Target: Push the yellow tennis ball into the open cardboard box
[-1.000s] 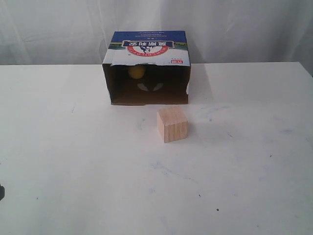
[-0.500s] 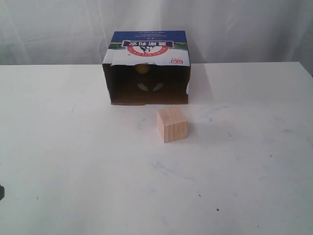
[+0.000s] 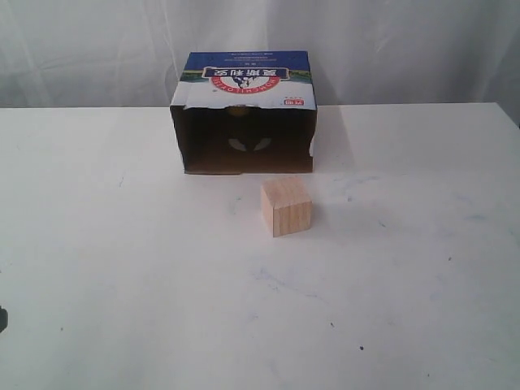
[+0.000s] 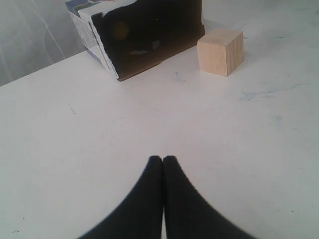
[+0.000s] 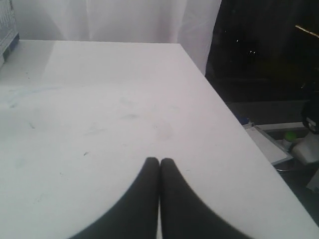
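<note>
The open cardboard box (image 3: 244,77) lies at the back of the white table with its dark opening facing forward. Deep inside it, the yellow tennis ball (image 4: 120,30) shows only as a dim round shape in the left wrist view; in the exterior view just a faint yellow trace (image 3: 238,111) shows under the top flap. My left gripper (image 4: 163,158) is shut and empty, well in front of the box (image 4: 89,30). Off to the right side of the table, my right gripper (image 5: 159,160) is also shut and empty. Neither gripper shows in the exterior view.
A pale wooden cube (image 3: 286,206) stands just in front of the box's right half, also seen in the left wrist view (image 4: 220,51). The table's right edge (image 5: 224,114) drops off to a dark floor with clutter. White curtains hang behind.
The yellow ball has rolled further back inside the box, from plainly visible near the opening's top to almost hidden. The cube and box have not moved.
</note>
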### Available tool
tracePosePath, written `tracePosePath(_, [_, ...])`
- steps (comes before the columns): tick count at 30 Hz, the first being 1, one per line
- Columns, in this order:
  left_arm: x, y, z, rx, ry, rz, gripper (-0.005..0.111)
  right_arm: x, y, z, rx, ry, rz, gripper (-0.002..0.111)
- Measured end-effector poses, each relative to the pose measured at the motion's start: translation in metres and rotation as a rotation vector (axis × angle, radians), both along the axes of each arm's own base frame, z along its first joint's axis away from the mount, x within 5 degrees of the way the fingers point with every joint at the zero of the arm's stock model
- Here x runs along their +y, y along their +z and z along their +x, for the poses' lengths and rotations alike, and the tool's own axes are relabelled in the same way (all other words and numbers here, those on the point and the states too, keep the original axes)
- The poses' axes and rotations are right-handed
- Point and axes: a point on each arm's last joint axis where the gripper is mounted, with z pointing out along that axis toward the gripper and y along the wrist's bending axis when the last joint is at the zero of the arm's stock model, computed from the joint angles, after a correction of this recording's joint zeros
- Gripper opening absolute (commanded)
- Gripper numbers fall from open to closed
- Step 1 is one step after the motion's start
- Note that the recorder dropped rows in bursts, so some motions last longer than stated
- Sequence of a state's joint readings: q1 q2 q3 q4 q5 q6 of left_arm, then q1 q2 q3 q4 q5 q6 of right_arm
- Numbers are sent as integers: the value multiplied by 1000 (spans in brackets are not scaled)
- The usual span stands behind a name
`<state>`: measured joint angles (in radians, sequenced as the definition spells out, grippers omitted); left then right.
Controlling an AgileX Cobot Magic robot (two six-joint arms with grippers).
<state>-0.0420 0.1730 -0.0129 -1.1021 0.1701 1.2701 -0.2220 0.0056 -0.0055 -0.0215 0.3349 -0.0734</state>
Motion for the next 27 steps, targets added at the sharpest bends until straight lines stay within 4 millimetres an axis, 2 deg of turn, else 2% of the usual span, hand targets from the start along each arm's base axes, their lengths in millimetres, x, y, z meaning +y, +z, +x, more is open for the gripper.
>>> tracePosePath(27, [1, 0, 1, -5, 14, -1, 0, -2, 0, -1, 9, -39, -22, 0])
